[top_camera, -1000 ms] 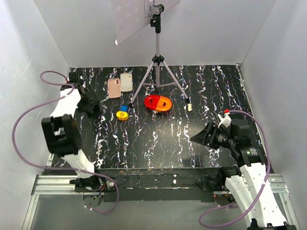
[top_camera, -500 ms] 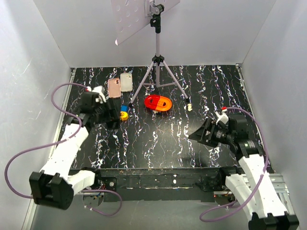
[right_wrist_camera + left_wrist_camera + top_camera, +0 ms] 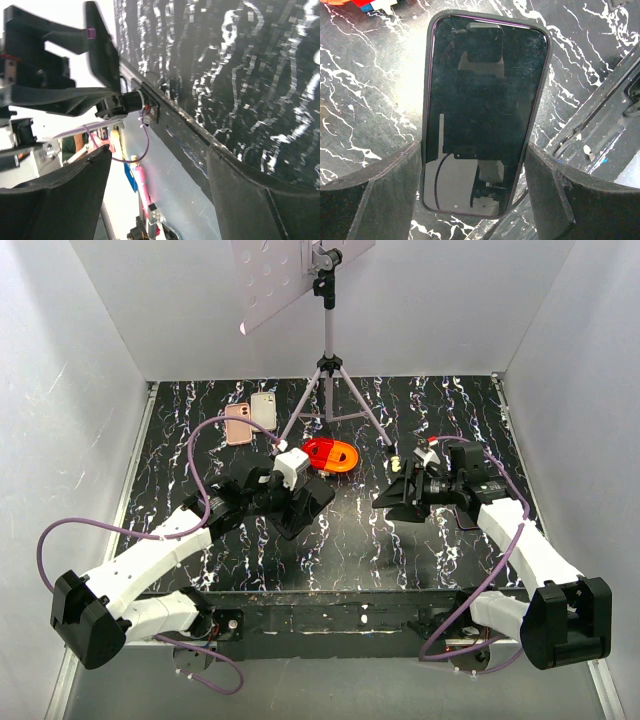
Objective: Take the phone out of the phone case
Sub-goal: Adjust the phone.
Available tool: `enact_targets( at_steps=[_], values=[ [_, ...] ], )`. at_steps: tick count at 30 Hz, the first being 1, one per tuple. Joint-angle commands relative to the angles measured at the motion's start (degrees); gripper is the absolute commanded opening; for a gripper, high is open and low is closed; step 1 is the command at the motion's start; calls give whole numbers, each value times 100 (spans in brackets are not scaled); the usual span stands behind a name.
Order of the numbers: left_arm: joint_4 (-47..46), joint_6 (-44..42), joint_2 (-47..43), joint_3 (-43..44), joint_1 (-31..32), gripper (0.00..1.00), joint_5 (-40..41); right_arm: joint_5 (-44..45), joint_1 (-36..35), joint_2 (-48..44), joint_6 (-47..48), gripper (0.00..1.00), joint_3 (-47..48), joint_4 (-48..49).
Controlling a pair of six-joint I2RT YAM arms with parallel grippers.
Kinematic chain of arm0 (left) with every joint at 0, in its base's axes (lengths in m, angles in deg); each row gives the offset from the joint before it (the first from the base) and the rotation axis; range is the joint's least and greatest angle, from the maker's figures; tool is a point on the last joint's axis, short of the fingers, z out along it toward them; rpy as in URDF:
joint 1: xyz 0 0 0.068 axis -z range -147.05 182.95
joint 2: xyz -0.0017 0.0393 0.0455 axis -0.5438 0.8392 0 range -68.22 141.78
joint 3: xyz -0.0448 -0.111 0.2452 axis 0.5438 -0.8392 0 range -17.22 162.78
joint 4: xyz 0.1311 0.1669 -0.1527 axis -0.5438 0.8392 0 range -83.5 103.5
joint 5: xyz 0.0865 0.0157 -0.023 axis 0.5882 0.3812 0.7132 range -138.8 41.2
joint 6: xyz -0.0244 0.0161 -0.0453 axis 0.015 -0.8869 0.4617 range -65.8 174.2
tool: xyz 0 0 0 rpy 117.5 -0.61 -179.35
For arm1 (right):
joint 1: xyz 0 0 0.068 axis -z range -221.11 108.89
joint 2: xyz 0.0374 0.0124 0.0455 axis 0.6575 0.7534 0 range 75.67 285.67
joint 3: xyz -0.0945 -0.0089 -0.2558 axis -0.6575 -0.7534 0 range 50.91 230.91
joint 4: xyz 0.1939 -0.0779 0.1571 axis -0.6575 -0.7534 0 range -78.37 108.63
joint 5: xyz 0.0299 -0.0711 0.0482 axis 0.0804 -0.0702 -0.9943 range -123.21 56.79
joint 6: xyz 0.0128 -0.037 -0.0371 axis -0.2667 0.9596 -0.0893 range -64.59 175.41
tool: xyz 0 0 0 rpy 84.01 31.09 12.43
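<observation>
A black-screened phone in a dark phone case (image 3: 485, 110) stands between the pads of my left gripper (image 3: 475, 155), which is shut on the case's long sides near its lower end. From above, that gripper (image 3: 300, 505) holds the cased phone (image 3: 312, 498) a little above the middle of the black marbled table (image 3: 450, 410). My right gripper (image 3: 388, 498) faces it from the right, open, with a gap between them. In the right wrist view the open right gripper (image 3: 157, 160) has nothing between its fingers, and the phone (image 3: 102, 47) shows edge-on at the upper left.
A pink phone case (image 3: 238, 424) and a clear one (image 3: 263, 411) lie at the back left. A red-orange oval object (image 3: 330, 454) sits just behind the left gripper. A tripod (image 3: 330, 390) stands at the back centre, and a small white piece (image 3: 396, 458) lies near its right leg.
My left arm has swung from the back left to the middle of the table with the cased phone. My right arm has reached left toward it, and its jaws have widened slightly.
</observation>
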Motion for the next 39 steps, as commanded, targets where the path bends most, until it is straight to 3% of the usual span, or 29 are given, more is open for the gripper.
enact_targets(
  at_steps=[1, 9, 16, 19, 22, 23, 26, 29, 33, 36, 39],
  values=[
    [-385, -354, -56, 5, 154, 0, -99, -325, -557, 157, -795, 83, 386, 1366],
    [-403, -336, 23, -110, 733, 0, -100, 79, -1542, 1317, -1394, 80, 984, 2001],
    [-438, -336, -134, -180, 883, 0, -3, 142, -2131, 2179, -1665, 65, 1099, 2482],
    [-429, -345, -161, -207, 954, 0, 102, -43, -2342, 2425, -2157, 43, 958, 3237],
    [-420, -319, -135, -172, 963, 0, 339, -35, -2457, 2382, -2684, 10, 564, 4037],
    [-420, -266, -135, -163, 963, 3, 479, 0, -2457, 2312, -2877, 2, 415, 4370],
    [-508, -73, -249, -162, 963, 58, 770, 132, -2431, 2014, -3353, 1, -8, 5285],
    [-613, 383, -573, -241, 963, 98, 1007, 255, -2352, 1706, -3687, 1, -289, 5743],
    [-491, 1515, -1030, -180, 954, 98, 1735, 431, -2010, 1205, -3811, 1, -606, 5877],
    [280, 2973, -1215, 65, 954, 98, 2684, 615, -1632, 784, -3898, 1, -878, 5998],
    [766, 4021, -1347, 303, 954, 98, 2871, 931, -1377, 397, -4188, 1, -1133, 6411]
  ],
)
